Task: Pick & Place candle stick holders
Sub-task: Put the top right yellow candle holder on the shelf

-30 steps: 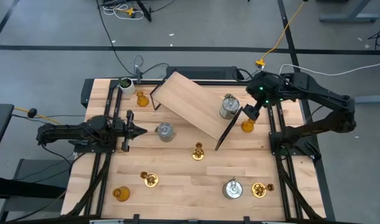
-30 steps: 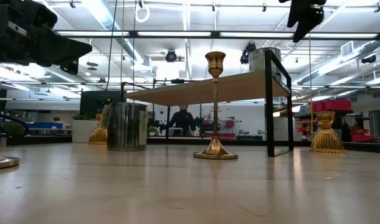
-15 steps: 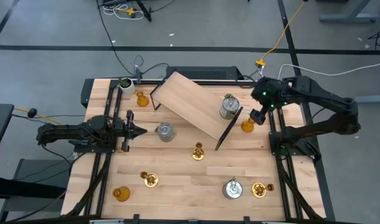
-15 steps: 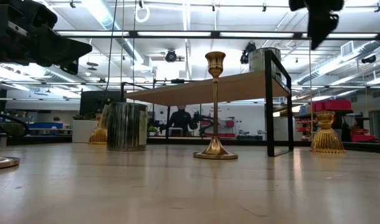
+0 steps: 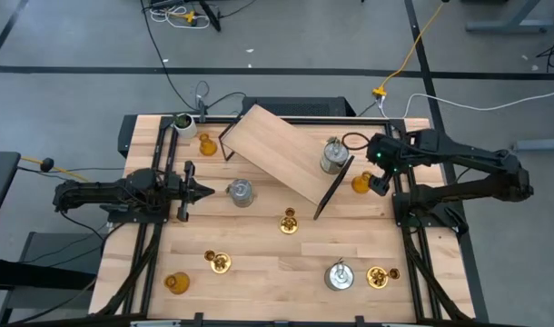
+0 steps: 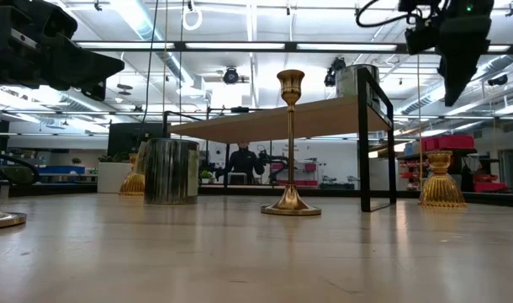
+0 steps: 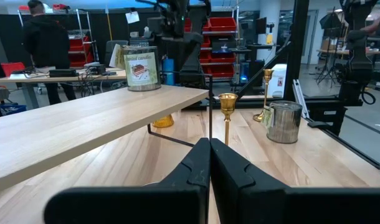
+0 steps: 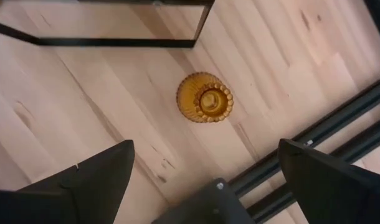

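1. From my seat, nearest the front edge of the table (image 5: 286, 272) I see a silver-grey holder (image 5: 339, 275) with a brass stick (image 5: 377, 276) just beside it, another brass stick (image 5: 220, 262) further left, and an amber glass holder (image 5: 175, 283) at the front left corner.
2. Mid-table stands the third brass stick (image 6: 290, 143), with a second silver-grey cylinder (image 5: 240, 192) to its left.
3. The left gripper (image 5: 202, 191) waits beside that cylinder, its fingers pressed together on nothing.
4. The right gripper (image 5: 379, 184) is the one at work: it hangs above the amber holder (image 8: 204, 98) by the right rail, jaws spread wide and empty. The wrist view looks straight down on the holder between the two fingers (image 8: 90, 177).
5. I judge this to be the approach step of a pick. Next I need to bring the gripper straight down so the fingers bracket the ribbed glass, then close gently; the rack leg (image 5: 332, 189) is near.
6. Farther back sit the wooden rack (image 5: 277, 150) with a silver-grey cylinder (image 5: 332, 155) on it, a third amber holder (image 5: 206, 143) and the plant pot (image 5: 183, 122).
7. Compared with a second ago, the right gripper has shifted a little to the right and dropped lower; the left arm has not moved.
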### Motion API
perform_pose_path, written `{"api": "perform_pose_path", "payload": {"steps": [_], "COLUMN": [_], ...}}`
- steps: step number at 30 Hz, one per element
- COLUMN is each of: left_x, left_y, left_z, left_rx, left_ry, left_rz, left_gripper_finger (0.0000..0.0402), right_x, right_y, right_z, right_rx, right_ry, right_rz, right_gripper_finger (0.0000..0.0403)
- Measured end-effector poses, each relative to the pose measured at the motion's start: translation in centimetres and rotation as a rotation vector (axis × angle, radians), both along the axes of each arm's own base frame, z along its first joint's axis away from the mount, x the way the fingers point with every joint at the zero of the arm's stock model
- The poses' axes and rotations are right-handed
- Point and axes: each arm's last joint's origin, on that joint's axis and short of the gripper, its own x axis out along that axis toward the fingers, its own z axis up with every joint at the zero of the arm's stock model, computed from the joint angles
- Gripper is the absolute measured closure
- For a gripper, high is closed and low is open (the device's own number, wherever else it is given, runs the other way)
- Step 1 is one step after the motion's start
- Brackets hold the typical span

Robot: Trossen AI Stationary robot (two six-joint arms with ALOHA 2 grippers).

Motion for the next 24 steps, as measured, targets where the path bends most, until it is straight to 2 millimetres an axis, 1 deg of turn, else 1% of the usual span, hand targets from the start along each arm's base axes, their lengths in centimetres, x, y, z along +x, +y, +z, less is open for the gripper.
{"api": "perform_pose_path", "payload": {"steps": [7,17,24], "left_x": [0.0,0.0,0.0], "left_y": [0.0,0.0,0.0], "left_z": [0.0,0.0,0.0], "left_rx": [0.0,0.0,0.0], "left_ry": [0.0,0.0,0.0], "left_rz": [0.0,0.0,0.0], "left_gripper_finger": [0.039,0.039,0.039], "right_x": [-0.6,-0.7,-0.8], "right_y": [0.2,0.2,0.2], "right_z": [-2.5,-6.0,-7.6], "right_rx": [-0.008,-0.012,-0.008], "right_ry": [0.014,-0.019,-0.011], "right_rz": [0.053,0.027,0.01], "right_gripper_finger": [0.0005,0.0005,0.0005]}}
